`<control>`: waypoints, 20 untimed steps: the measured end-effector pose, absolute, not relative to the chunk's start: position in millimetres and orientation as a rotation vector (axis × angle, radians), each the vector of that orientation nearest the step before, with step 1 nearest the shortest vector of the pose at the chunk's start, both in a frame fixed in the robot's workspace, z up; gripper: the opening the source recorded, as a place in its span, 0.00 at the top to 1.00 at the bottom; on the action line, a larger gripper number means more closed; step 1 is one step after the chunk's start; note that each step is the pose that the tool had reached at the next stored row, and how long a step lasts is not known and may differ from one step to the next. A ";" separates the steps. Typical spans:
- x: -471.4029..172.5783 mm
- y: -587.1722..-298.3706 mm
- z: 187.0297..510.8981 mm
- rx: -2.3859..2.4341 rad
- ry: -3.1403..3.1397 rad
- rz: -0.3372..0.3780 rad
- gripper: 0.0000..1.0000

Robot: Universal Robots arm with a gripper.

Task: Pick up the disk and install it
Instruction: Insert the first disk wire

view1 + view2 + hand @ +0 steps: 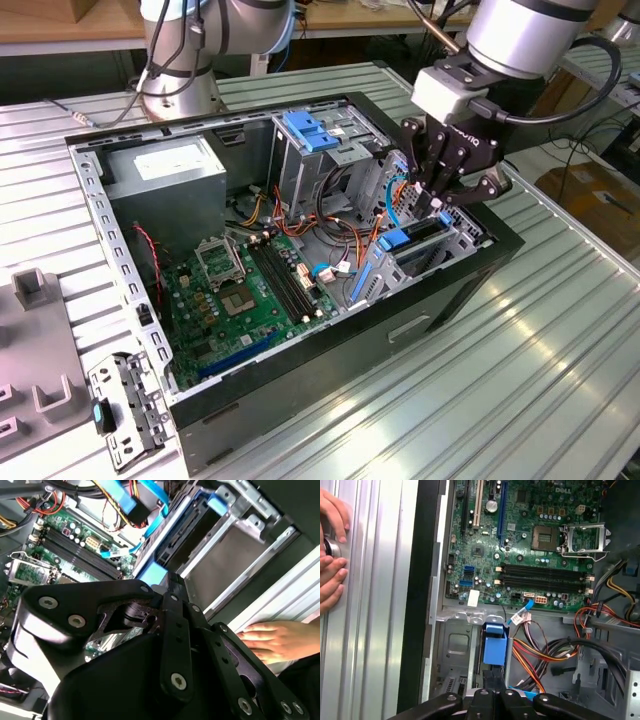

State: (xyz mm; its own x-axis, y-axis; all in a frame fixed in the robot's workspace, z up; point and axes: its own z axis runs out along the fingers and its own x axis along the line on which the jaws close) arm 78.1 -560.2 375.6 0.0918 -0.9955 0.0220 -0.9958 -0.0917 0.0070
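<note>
my fingers (491, 699) — drawn narrow, tips close together | the disk (493, 676) — on edge in the drive bay (462, 238) at a corner of the open case (300, 352), blue rail showing | disk directly beneath my tips, touching or just short, I can't tell | case sits on the counter (500, 380)

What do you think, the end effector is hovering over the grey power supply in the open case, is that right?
No. In the exterior view the end effector is over the drive bay with blue rails, at the open case's end on that view's right; the grey power supply sits at the opposite end.
</note>
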 end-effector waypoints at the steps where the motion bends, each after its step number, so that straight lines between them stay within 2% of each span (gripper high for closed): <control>1: 80.4 -560.0 375.5 2.309 -2.100 0.018 0.89; 20: 88.9 -557.2 381.9 2.410 -1.985 0.020 0.89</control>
